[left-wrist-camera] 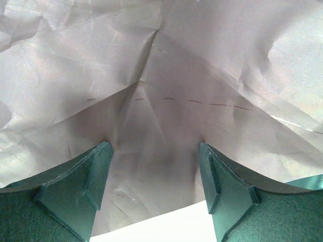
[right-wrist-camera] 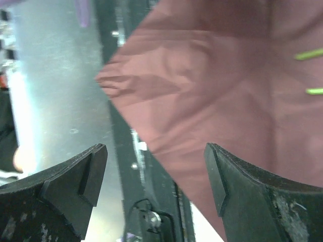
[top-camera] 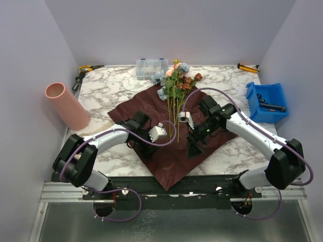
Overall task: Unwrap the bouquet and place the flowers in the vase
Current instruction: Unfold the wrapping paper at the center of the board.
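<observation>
The bouquet is undone: its dark maroon sheet (top-camera: 166, 151) lies spread flat on the marble table. The flowers (top-camera: 176, 80) lie loose on its far part, stems pointing toward me. The salmon-pink vase (top-camera: 68, 107) is at the far left, off the sheet. My left gripper (top-camera: 137, 123) hovers over the sheet's left part, jaws open and empty; up close it sees only creased sheet (left-wrist-camera: 166, 85) between the fingers (left-wrist-camera: 154, 146). My right gripper (top-camera: 194, 146) points at the sheet's near corner (right-wrist-camera: 202, 91), open and empty (right-wrist-camera: 155, 147). Two green stems (right-wrist-camera: 309, 54) show at that view's right edge.
A blue bin (top-camera: 266, 101) holding dark tools stands at the right. A clear plastic box (top-camera: 151, 68) sits behind the flowers. Yellow-handled pliers (top-camera: 91, 67) lie at the back left, an orange tool (top-camera: 248, 67) at the back right. The table's metal rail (right-wrist-camera: 126, 151) runs near the sheet's corner.
</observation>
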### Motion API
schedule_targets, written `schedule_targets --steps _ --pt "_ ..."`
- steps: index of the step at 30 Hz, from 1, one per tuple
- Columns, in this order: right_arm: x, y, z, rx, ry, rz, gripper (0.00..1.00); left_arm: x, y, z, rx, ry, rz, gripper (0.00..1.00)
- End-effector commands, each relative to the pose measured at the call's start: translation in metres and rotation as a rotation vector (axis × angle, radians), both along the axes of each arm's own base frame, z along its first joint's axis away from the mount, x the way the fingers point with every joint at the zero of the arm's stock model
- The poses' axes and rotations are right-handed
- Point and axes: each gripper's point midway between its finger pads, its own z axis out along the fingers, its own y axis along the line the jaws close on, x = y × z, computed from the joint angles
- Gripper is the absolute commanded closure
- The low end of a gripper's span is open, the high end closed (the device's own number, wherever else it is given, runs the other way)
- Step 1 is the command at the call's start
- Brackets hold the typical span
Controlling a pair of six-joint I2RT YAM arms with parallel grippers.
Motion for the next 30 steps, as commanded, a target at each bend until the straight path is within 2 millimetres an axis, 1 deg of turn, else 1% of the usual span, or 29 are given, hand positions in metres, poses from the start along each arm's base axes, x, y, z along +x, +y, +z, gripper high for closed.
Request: schedule_targets --steps 1,3,5,8,10,13,16,18,20,24,26,28,30 --pt "0.056 -0.02 -0.044 -0.237 -0.205 -0.187 0.13 0.014 0.008 -0.009 0.128 -0.204 -0.034 0.23" --pt "0.068 -0.033 -0.064 -0.317 -0.271 -0.219 0.14 0.017 0.006 -0.007 0.139 -0.237 -0.042 0.23" --pt "0.074 -0.045 -0.082 -0.383 -0.322 -0.229 0.13 0.021 0.0 0.002 0.122 -0.265 -0.043 0.21" --pt "0.076 -0.061 -0.103 -0.462 -0.357 -0.221 0.13 0.03 -0.011 0.021 0.074 -0.301 -0.027 0.17" --pt "0.076 -0.069 -0.115 -0.5 -0.373 -0.212 0.12 0.036 -0.018 0.028 0.057 -0.308 -0.018 0.15" --pt "0.077 -0.079 -0.132 -0.553 -0.381 -0.202 0.12 0.043 -0.022 0.028 0.065 -0.305 -0.011 0.14" --pt "0.071 -0.083 -0.142 -0.577 -0.355 -0.177 0.12 0.043 -0.022 0.022 0.073 -0.292 -0.016 0.12" --pt "0.067 -0.088 -0.15 -0.6 -0.345 -0.161 0.12 0.047 -0.015 0.012 0.097 -0.28 -0.006 0.12" --pt "0.065 -0.096 -0.159 -0.64 -0.348 -0.15 0.13 0.054 -0.003 0.002 0.112 -0.249 0.031 0.11" --pt "0.053 -0.108 -0.171 -0.686 -0.315 -0.121 0.13 0.064 0.025 -0.006 0.082 -0.154 0.102 0.11" --pt "0.047 -0.11 -0.173 -0.692 -0.297 -0.111 0.13 0.063 0.041 -0.013 0.107 -0.158 0.105 0.1" --pt "0.042 -0.113 -0.175 -0.702 -0.28 -0.099 0.13 0.057 0.057 -0.023 0.143 -0.157 0.093 0.1" --pt "0.037 -0.117 -0.178 -0.721 -0.261 -0.087 0.13 0.054 0.069 -0.029 0.159 -0.148 0.1 0.09"
